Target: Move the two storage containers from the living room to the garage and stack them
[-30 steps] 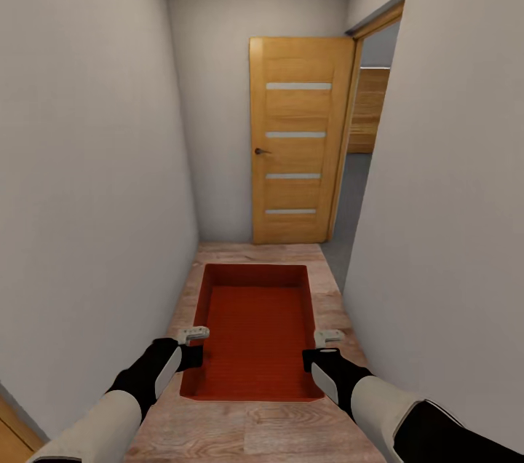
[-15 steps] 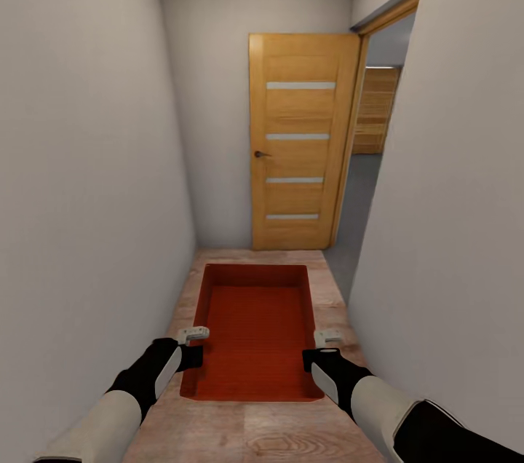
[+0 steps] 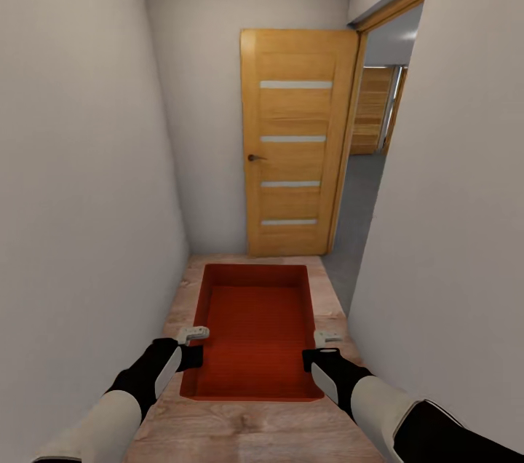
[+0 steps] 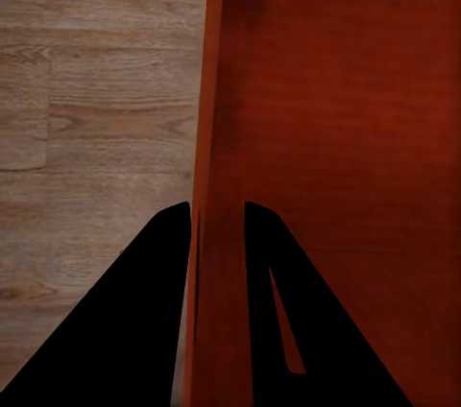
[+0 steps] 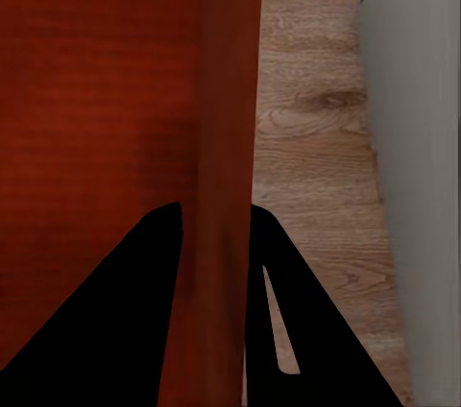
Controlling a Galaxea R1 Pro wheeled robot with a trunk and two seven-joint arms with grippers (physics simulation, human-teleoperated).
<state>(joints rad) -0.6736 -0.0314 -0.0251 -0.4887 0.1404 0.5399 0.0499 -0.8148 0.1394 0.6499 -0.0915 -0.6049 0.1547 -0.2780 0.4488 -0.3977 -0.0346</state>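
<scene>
- We carry one orange-red bin [image 3: 255, 332] in a narrow hallway, held level above the wood-plank floor [image 3: 255, 434] between both arms.
- Our left hand [image 4: 217, 220] is clamped on the bin's left wall, one finger either side.
- Our right hand [image 5: 216, 220] is clamped likewise on the right wall.
- Ahead, a wooden door [image 3: 298, 150] stands open against the end wall; beside it a doorway shows grey floor [image 3: 356, 208].

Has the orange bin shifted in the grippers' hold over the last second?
No. The bin sits the same between the left gripper and right gripper; the door drifts because the camera moves.
</scene>
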